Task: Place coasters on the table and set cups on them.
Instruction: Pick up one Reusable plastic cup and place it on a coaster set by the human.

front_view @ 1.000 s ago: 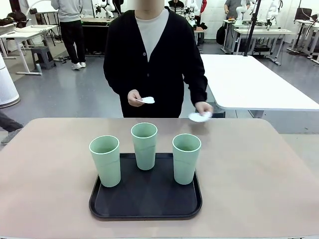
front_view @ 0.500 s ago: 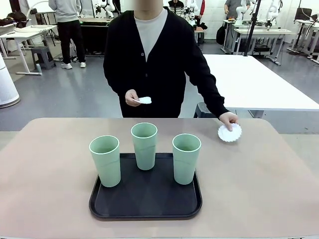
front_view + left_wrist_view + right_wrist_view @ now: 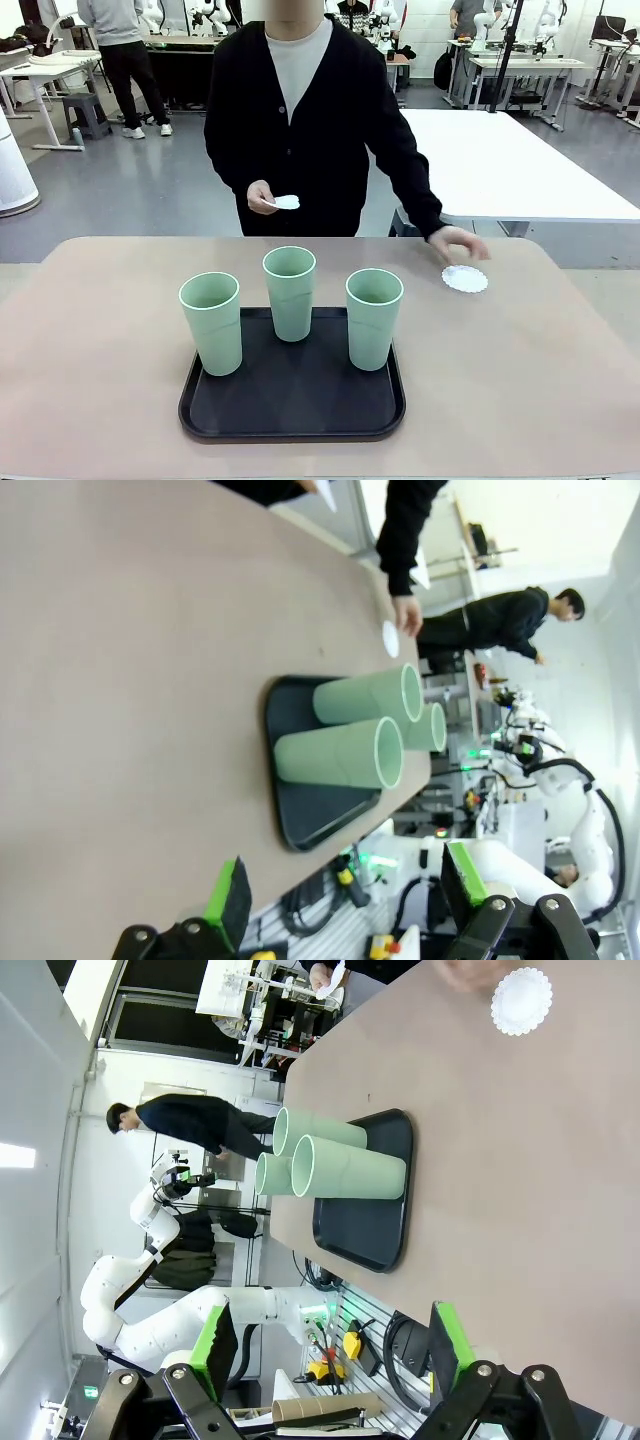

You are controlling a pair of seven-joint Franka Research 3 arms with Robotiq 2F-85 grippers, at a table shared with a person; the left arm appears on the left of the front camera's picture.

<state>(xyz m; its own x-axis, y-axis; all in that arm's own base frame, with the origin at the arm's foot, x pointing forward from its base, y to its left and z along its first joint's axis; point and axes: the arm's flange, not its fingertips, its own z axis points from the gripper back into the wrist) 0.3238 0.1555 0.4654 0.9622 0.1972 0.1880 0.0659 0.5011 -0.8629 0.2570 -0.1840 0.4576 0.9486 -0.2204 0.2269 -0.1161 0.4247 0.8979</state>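
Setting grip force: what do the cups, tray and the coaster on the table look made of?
Cups: probably plastic, matte mint-green; uniform colour, thin even rims.
Tray: likely plastic, black with a slight sheen; moulded raised rim, rounded corners.
Coaster: looks like thin paper, white; scalloped edge, lies flat.

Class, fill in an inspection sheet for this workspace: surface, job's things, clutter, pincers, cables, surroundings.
surface: beige table, rounded corners
job's things: one coaster flat on the table beside the person's hand; another coaster in the other hand; three cups upright on the black tray
clutter: nothing seen
pincers: left pincer open, right pincer open, both empty
cables: dark loops below the table's near edge
surroundings: white table, people behind
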